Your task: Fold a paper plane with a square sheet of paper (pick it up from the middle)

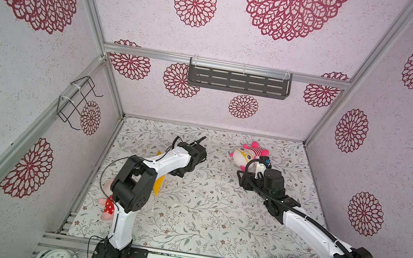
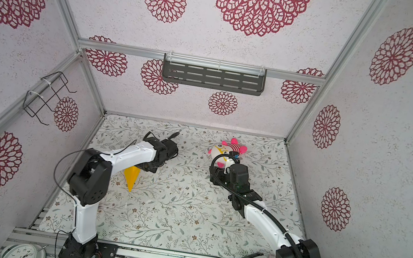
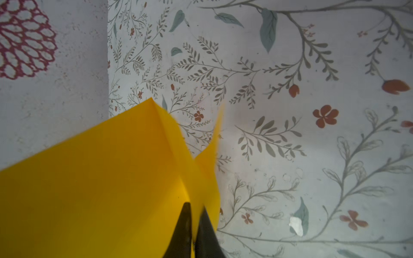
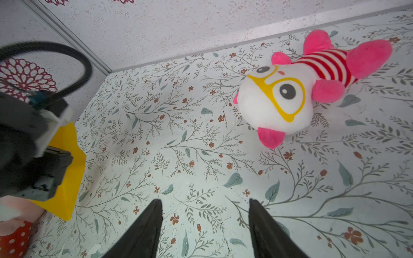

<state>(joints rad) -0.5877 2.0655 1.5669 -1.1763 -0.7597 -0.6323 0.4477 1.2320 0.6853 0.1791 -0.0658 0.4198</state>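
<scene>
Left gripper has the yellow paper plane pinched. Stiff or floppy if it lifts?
Probably floppy away from the folds: the paper plane is thin sheet, pinched at one spot by the left gripper. Its creases likely stiffen it lengthwise. The blurred free flap suggests it flutters, so it is likely very light.

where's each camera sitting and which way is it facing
top views: high at the front, facing down toward the back wall; left arm and right arm show.
left wrist: on the left arm, looking along the left hand shut on the yellow paper, table beyond.
right wrist: on the right arm, looking past the open right hand at the plush toy.
shared: both wrist views show the yellow paper.
</scene>
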